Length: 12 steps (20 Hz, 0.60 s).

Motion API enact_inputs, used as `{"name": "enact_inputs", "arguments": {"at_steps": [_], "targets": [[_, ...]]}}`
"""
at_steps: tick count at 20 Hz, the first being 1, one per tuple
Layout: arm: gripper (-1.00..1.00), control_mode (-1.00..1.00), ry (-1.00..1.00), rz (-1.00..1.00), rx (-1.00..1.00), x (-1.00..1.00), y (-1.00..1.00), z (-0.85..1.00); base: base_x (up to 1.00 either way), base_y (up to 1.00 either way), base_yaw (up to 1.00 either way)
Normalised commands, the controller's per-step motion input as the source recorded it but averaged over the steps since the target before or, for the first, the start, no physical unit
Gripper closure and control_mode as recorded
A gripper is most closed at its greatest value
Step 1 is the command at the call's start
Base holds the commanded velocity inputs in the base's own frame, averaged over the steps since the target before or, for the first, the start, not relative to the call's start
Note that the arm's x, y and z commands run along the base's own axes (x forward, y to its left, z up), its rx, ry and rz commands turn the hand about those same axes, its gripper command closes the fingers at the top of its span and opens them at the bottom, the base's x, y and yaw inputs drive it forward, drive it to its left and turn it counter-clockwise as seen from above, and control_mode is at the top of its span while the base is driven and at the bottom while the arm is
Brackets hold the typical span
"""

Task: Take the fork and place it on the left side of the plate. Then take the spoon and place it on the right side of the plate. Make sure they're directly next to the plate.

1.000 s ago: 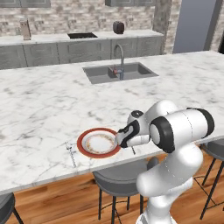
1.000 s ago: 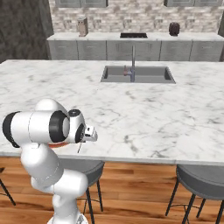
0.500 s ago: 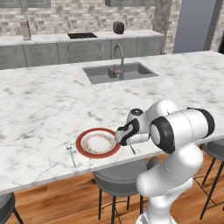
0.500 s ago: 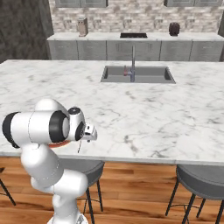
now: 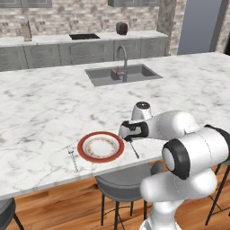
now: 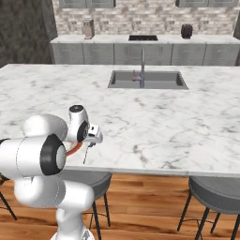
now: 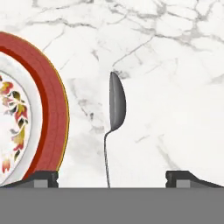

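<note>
hovering over the marble counter (image 5: 40, 112), the gripper (image 7: 112, 177) stands with its jaws spread wide and nothing between them, the spoon (image 7: 114, 118) lying loose on the stone directly beneath. in the hand view the spoon's oval bowl points away and its thin handle runs back toward the fingers; it rests just beside the plate (image 7: 51, 114), apart from the red rim by a narrow strip of marble. from the left base view the spoon (image 5: 133, 149) sits at the plate's (image 5: 85, 150) right edge, while the fork (image 5: 72, 156) lies just off the plate's left edge, near the counter's front. both pieces look light, stiff and smooth, likely to skate on polished stone if nudged; the slim handle, pinched across its width near the middle, seems the surest hold. the plate looks breakable and is best left untouched. farther back, the sink (image 5: 122, 74) and faucet (image 5: 122, 60) sit well apart from the setting.
</note>
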Motion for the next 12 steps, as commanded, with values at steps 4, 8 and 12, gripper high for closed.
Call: {"name": "enact_inputs", "arguments": {"at_steps": [4,8,12], "targets": [[-1.00,-1.00,0.00,-0.03,0.00,-0.27,0.00,0.76,0.00,0.00,0.00],[-1.00,-1.00,0.03,-0.05,0.00,-0.41,0.00,0.80,0.00,0.00,0.00],[-1.00,-1.00,0.06,-0.06,0.00,-0.51,0.00,0.76,0.00,0.00,0.00]]}}
